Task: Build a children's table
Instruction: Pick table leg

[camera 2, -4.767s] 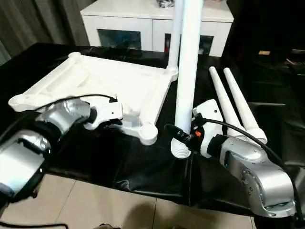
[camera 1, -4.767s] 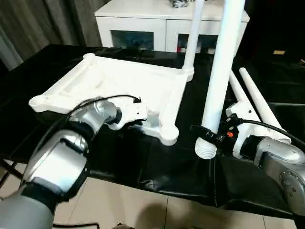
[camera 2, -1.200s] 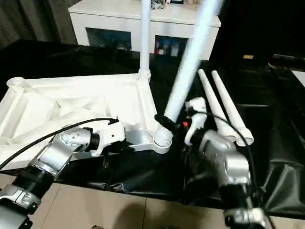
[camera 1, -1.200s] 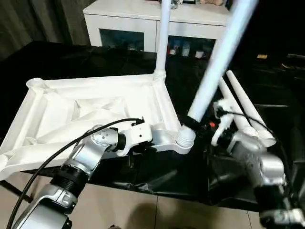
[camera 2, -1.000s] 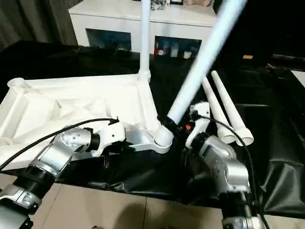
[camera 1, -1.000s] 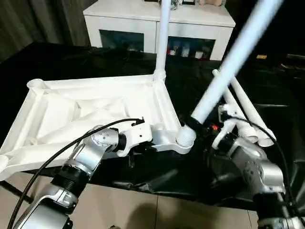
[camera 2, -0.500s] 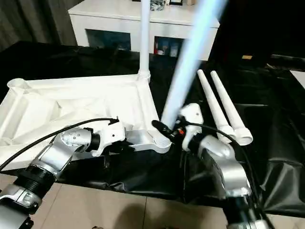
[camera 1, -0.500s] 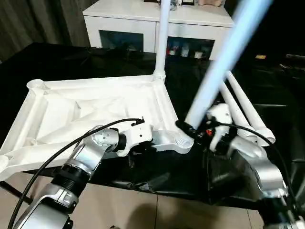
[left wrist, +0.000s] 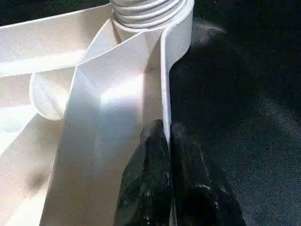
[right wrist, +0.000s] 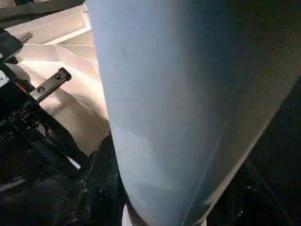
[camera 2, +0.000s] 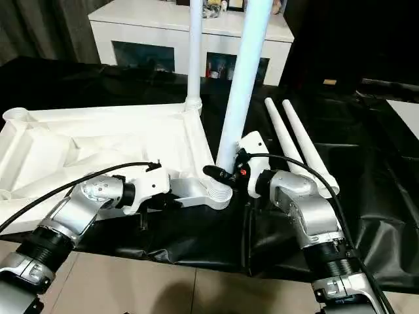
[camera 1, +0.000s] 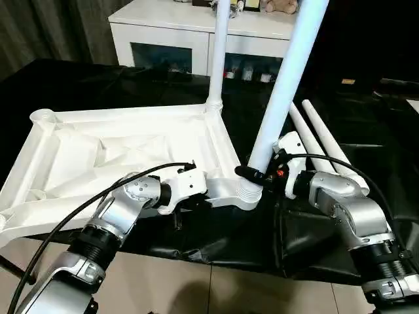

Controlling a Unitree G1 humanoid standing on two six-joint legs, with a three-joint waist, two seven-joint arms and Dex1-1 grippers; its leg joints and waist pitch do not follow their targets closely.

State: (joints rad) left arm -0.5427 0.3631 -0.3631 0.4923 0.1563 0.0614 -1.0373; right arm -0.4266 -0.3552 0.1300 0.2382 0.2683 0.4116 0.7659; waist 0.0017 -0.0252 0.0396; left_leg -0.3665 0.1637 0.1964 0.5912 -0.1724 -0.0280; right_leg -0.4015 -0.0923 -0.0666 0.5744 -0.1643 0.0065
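Mostly smooth tapered leg (camera 1: 283, 91), ribbed bottom (camera 1: 98, 157)

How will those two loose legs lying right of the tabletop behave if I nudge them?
The two loose legs are round tapered tubes on a black cloth, so they would probably roll, curving toward their thin ends. They look hollow plastic, likely light and stiff. Lying side by side, one may push the other.

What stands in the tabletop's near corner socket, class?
A white leg stands in the near corner socket of the tabletop, its ribbed end partly showing. The right gripper clasps it; the socket's inside is covered.
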